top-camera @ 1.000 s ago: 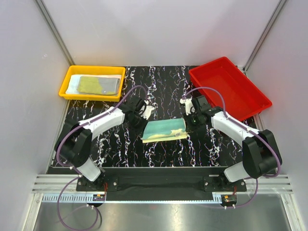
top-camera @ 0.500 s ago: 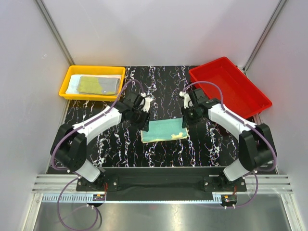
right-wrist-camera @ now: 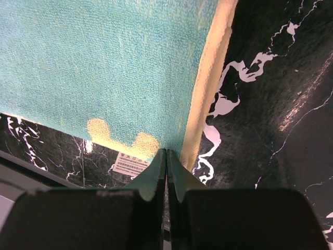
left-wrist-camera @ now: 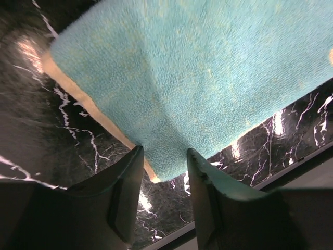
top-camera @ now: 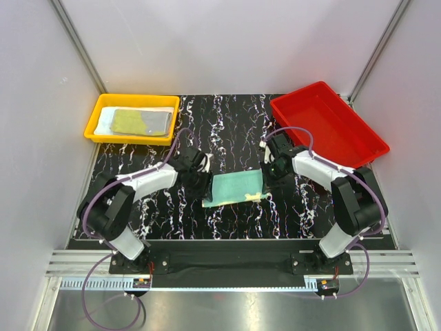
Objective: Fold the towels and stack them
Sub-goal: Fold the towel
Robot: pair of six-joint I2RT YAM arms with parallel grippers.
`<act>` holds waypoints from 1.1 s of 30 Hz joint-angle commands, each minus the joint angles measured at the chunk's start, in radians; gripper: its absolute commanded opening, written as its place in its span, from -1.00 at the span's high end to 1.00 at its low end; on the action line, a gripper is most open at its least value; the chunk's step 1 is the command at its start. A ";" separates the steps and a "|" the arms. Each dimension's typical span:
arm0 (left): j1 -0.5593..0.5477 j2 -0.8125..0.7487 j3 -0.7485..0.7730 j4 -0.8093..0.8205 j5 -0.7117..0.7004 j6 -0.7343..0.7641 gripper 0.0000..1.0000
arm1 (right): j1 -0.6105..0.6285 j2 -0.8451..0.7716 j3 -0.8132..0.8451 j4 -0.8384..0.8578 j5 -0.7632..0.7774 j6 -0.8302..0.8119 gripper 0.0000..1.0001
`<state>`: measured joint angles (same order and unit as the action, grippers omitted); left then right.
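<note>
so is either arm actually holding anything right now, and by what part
The right gripper looks shut on a right-side corner of the teal towel. The left gripper is open astride a left-side corner, holding nothing.

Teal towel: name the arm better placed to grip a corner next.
Left, likely: the left pincer stands open astride a corner of the teal towel, while the right pincer is shut at its edge and would need reopening.
</note>
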<state>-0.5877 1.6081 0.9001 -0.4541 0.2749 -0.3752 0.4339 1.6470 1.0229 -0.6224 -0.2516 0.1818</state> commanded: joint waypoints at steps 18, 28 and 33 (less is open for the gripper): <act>0.029 -0.100 -0.122 0.196 -0.111 -0.197 -0.12 | 0.009 -0.050 -0.161 0.201 0.002 0.193 0.84; 0.098 -0.053 -0.136 0.259 -0.060 -0.214 -0.19 | 0.009 -0.239 -0.077 0.101 0.011 0.183 0.76; 0.101 -0.021 -0.132 0.273 -0.033 -0.215 -0.16 | 0.009 -0.309 -0.050 0.098 0.021 0.179 0.75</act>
<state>-0.4854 1.5513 0.7696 -0.2203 0.2146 -0.5865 0.4362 1.3834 0.9318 -0.5159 -0.2523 0.3622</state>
